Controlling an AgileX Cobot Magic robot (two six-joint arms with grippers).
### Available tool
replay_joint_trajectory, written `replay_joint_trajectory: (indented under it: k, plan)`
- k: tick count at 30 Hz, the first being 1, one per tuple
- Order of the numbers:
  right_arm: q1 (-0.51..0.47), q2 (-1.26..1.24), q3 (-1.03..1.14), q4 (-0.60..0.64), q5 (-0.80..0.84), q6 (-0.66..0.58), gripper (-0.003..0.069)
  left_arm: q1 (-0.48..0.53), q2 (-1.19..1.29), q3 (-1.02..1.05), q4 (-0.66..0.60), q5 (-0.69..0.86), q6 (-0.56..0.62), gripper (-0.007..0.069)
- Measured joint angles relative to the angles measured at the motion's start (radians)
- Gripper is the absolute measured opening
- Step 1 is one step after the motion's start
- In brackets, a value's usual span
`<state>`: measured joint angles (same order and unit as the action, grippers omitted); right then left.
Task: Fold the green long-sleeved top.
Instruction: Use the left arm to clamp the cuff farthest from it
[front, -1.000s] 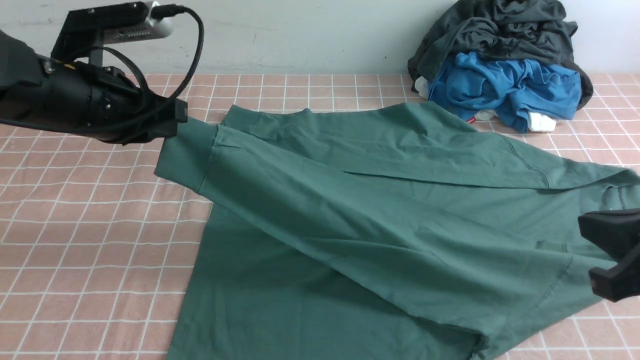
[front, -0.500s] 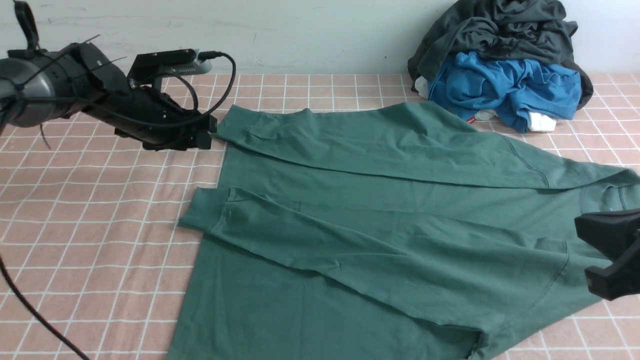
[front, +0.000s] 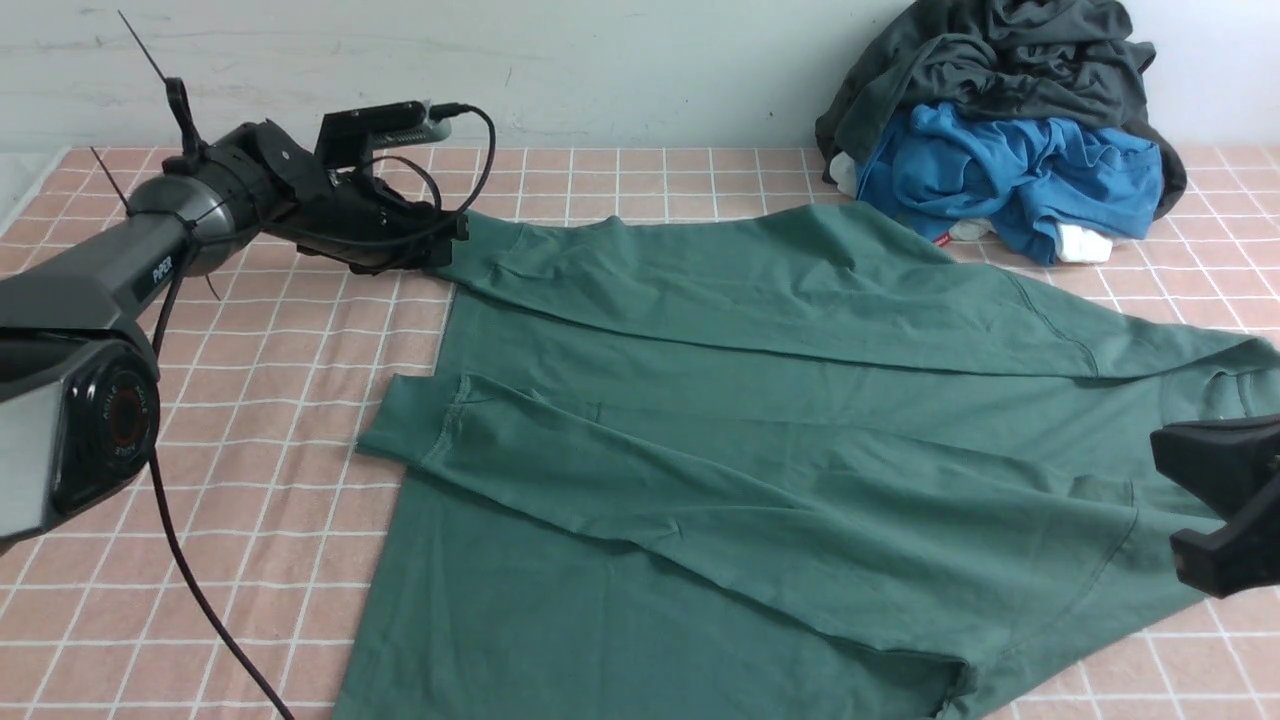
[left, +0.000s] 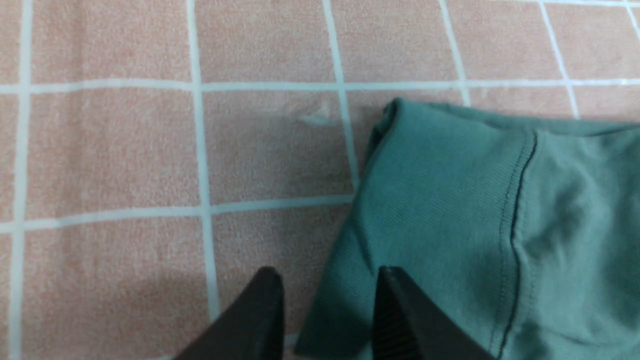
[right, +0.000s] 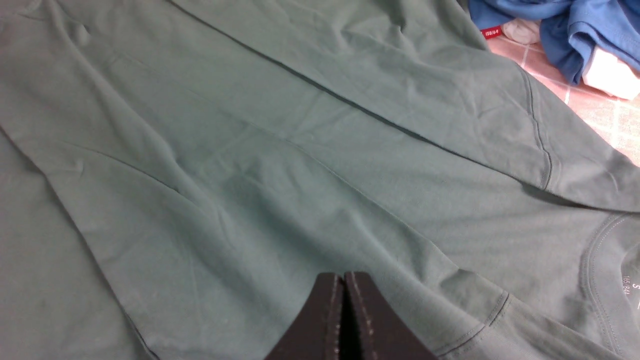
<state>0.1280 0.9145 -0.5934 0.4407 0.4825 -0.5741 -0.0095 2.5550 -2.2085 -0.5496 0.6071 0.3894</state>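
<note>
The green long-sleeved top lies spread on the checked cloth, both sleeves laid across its body. The near sleeve's cuff lies flat at the left. My left gripper is at the far sleeve's ribbed cuff. Its jaws are open and straddle the cuff's edge, one finger over the cloth, the other over the table. My right gripper is shut and empty, hovering over the top near the crew neck. The right arm's black end shows at the right edge.
A pile of a dark charcoal garment and a bright blue garment sits at the back right against the wall. The pink checked tablecloth shows to the left. The left arm's cable hangs over it.
One second ago my left gripper held the near sleeve's cuff raised. It let go, the sleeve now lies flat across the body, and the gripper moved back to the far sleeve's cuff. The right arm stayed.
</note>
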Motion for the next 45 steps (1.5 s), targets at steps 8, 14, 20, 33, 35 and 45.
replay_joint_trajectory:
  k: [8, 14, 20, 33, 35, 45]
  plan:
    - [0.000, 0.000, 0.000, 0.000, 0.000, -0.002, -0.0010, 0.000, -0.100, -0.099, 0.012, 0.290, 0.003, -0.0001]
    - [0.000, 0.000, 0.000, 0.002, 0.000, -0.003, -0.0010, -0.002, -0.319, -0.130, 0.049, 0.605, 0.003, -0.0003]
    - [0.000, 0.000, 0.000, 0.015, 0.000, -0.003, -0.0010, -0.010, -0.254, -0.133, 0.206, 0.541, 0.000, 0.0027]
    - [0.000, 0.000, 0.000, 0.019, 0.000, -0.004, -0.0010, -0.071, 0.003, -0.125, 0.400, 0.140, -0.086, 0.0448]
    - [0.000, 0.000, 0.000, 0.019, 0.000, -0.005, -0.0010, -0.071, 0.011, -0.125, 0.401, 0.105, -0.139, 0.0432]
    - [0.000, 0.000, 0.000, 0.019, -0.001, -0.014, -0.0010, -0.075, 0.041, -0.126, 0.399, 0.121, -0.225, 0.0135]
